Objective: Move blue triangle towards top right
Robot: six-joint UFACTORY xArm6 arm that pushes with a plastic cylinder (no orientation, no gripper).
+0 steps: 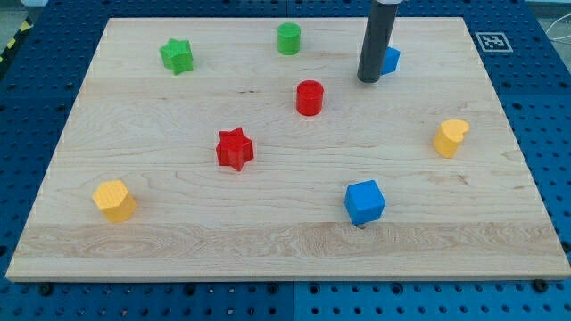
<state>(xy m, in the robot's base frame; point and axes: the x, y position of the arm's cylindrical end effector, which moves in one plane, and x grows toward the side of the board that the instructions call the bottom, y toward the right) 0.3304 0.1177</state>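
The blue triangle (391, 60) lies near the view's top, right of centre, and is mostly hidden behind my rod. Only its right part shows. My tip (369, 79) rests on the board just left of and slightly below the triangle, touching or nearly touching it.
On the wooden board (134, 241): a green star (177, 55) at top left, a green cylinder (288, 38) at top centre, a red cylinder (309, 97), a red star (235, 148), a yellow hexagon (115, 200), a blue cube (364, 201), a yellow heart-like block (451, 137).
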